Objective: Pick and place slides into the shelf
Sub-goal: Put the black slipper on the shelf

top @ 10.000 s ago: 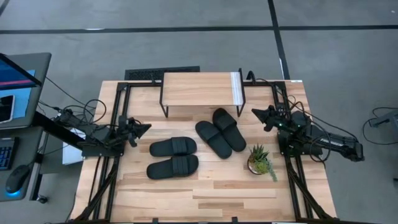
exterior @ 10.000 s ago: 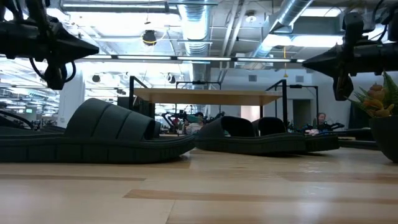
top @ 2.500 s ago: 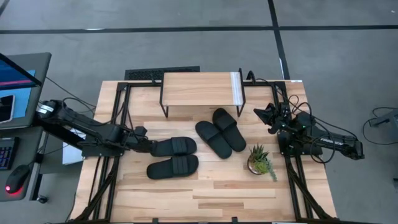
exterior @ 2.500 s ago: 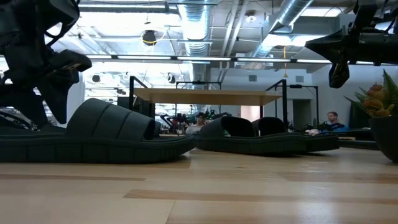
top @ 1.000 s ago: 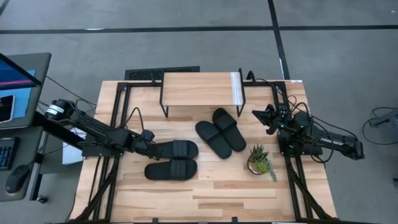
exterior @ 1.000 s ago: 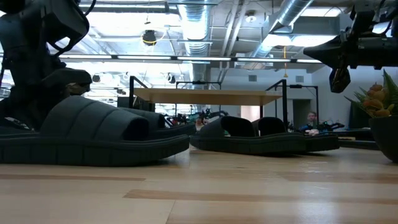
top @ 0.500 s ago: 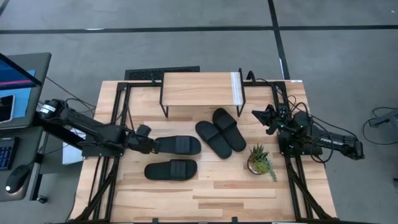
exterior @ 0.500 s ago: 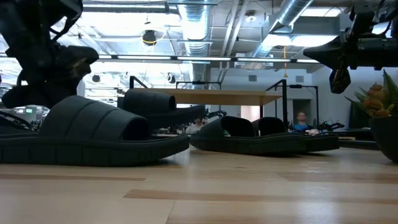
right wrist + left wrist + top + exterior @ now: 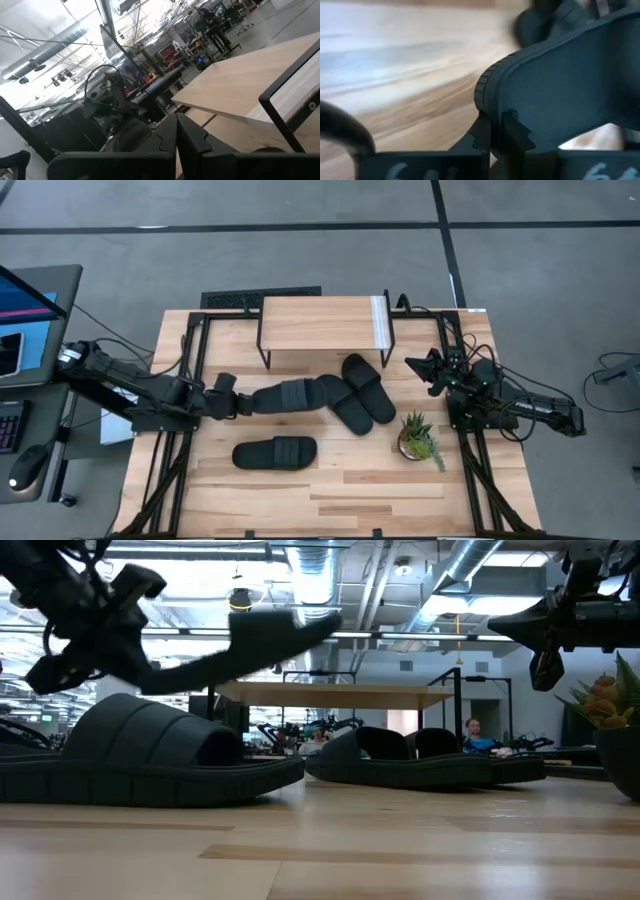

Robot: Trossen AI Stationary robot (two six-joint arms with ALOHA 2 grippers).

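Note:
My left gripper (image 9: 238, 402) is shut on one black slide (image 9: 287, 395), held in the air in front of the shelf (image 9: 322, 324); the low view shows that slide (image 9: 245, 645) raised and tilted. A second slide (image 9: 275, 452) lies flat on its sole near the table's middle. Two more slides (image 9: 340, 404) (image 9: 369, 387) lie side by side on their soles, right of the held one. My right gripper (image 9: 412, 363) hovers shut near the shelf's right end, touching nothing. The shelf stands on thin black legs at the far edge. My left gripper pinches the slide's sole at its left end (image 9: 487, 97) between the two fingers (image 9: 482, 132). It comes slanting down from the table's left, along the slide's length. The slide is lifted clear of the table, its free end (image 9: 310, 625) tilted upward away from the gripper.
A small potted plant (image 9: 418, 438) stands near the right edge, in front of my right arm. Black frame rails run along both table sides. Bare wood lies in front of the near slide. Beyond the table, a person (image 9: 472, 735) sits in the room.
My left gripper, shut on the slide, has risen and moved toward the far edge and the shelf. The slide has gone from lying on the table to hanging clear in the air, its free end tipped up. The other slides have stayed put.

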